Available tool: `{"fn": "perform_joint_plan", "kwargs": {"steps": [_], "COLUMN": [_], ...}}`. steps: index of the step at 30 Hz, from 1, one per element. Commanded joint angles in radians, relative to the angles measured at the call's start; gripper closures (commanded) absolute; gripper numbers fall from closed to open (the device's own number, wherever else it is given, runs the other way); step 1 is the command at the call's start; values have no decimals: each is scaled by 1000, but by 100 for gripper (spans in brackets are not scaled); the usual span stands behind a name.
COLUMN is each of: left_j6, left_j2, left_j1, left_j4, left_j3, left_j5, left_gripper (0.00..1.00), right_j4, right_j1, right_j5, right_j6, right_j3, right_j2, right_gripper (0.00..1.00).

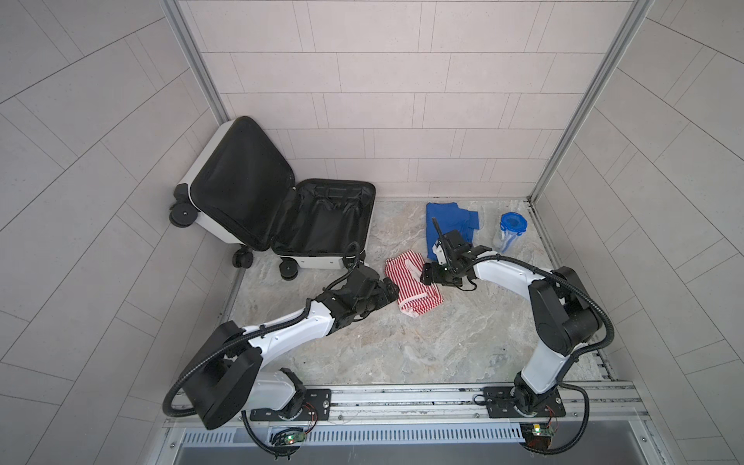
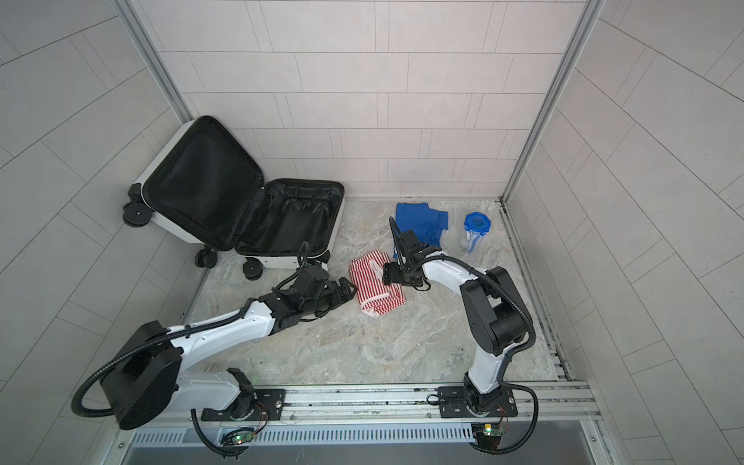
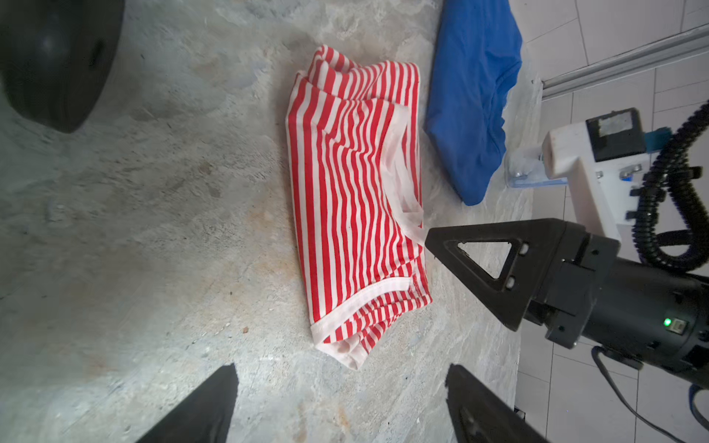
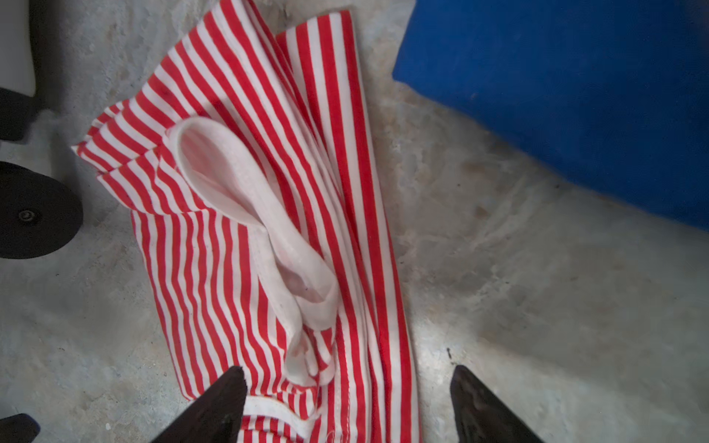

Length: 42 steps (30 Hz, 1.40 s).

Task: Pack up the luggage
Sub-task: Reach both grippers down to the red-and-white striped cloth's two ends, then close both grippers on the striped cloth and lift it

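Observation:
The luggage (image 1: 318, 262) (image 2: 282, 262) lies open at the back left, a white shell with black lining, its lid (image 1: 237, 177) leaning on the wall. A folded red-and-white striped shirt (image 1: 410, 288) (image 2: 376, 284) (image 3: 356, 199) (image 4: 268, 230) lies on the stone floor in front of it. My left gripper (image 1: 391, 290) (image 2: 348, 292) (image 3: 341, 368) is open at the shirt's left edge, with bare floor between its fingers. My right gripper (image 1: 426, 274) (image 2: 388, 274) (image 4: 349, 370) is open low over the shirt's right edge, its fingers straddling the striped fabric.
A folded blue shirt (image 1: 447, 219) (image 2: 418, 219) (image 3: 472, 96) (image 4: 575, 96) lies behind the right gripper. A clear container with a blue lid (image 1: 509, 231) (image 2: 475, 229) stands at the back right. A black luggage wheel (image 3: 57, 57) (image 4: 34, 214) sits close to the striped shirt.

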Motion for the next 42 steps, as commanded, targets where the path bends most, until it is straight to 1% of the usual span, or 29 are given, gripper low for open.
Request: {"fn": "perform_joint_plan", "kwargs": {"steps": [1, 3, 5, 10, 16, 22, 25, 29, 35, 42], "left_j6": [-44, -48, -59, -94, -82, -64, -52, -45, -46, -54], "left_j2": [82, 141, 200, 282, 295, 328, 345, 373, 417, 454], "left_j1": [-2, -2, -2, -2, 10, 48, 60, 65, 65, 65], "left_j4": [63, 76, 113, 161, 128, 139, 131, 128, 154, 209], "left_j3": [55, 76, 90, 104, 108, 130, 151, 172, 173, 174], "left_j5": [18, 33, 55, 60, 15, 32, 36, 42, 47, 59], "left_gripper": [12, 15, 21, 29, 29, 29, 31, 33, 35, 42], "right_j4": [1, 1, 1, 7, 13, 22, 30, 43, 79, 118], "right_j1": [6, 5, 6, 5, 6, 3, 2, 2, 3, 4], "right_j5": [-9, -10, -10, -15, -11, -1, -12, -24, -13, -26], "right_j6": [-13, -14, -14, -13, -8, -3, 0, 6, 21, 40], "right_j3": [28, 37, 44, 56, 65, 73, 78, 75, 42, 18], "right_j2": [21, 32, 42, 64, 88, 109, 123, 137, 130, 139], "right_gripper": [15, 15, 16, 19, 19, 16, 16, 18, 21, 31]}}
